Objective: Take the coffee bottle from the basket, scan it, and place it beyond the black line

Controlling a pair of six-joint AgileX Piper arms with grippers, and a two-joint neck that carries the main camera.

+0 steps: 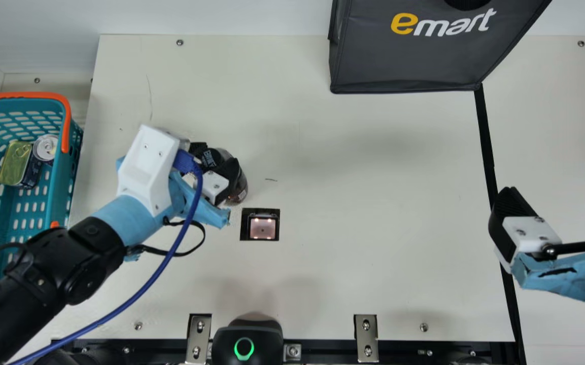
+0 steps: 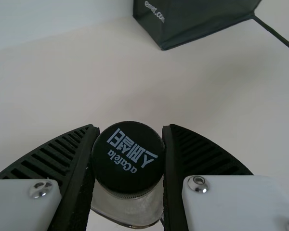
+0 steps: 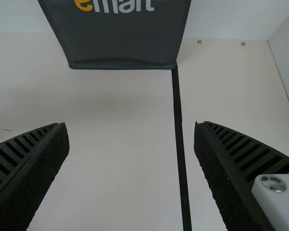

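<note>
Scan step judged in hand: just beyond and left of the scanner window (image 1: 262, 227), the left gripper (image 2: 130, 126) is clamped on the coffee bottle (image 1: 243, 188), white print on its black cap (image 2: 128, 163). Next, probably: present bottle to scanner, then cross the black line (image 1: 486, 142), well right of it, where the right gripper (image 3: 130, 125) hangs spread and unladen. Farther off, right of the scanner, shopping bag (image 1: 409, 63) bears orange-and-white lettering (image 1: 443, 23).

we seem to be at a mock shop checkout in a lab: we see a basket (image 1: 60, 190) with cans (image 1: 45, 147), a scanner (image 1: 263, 227) set into the worktop (image 1: 353, 228) and a bag (image 1: 414, 58), plus a robot arm (image 1: 92, 253), loose cable (image 1: 163, 271) and bolted brackets (image 1: 366, 337).
</note>
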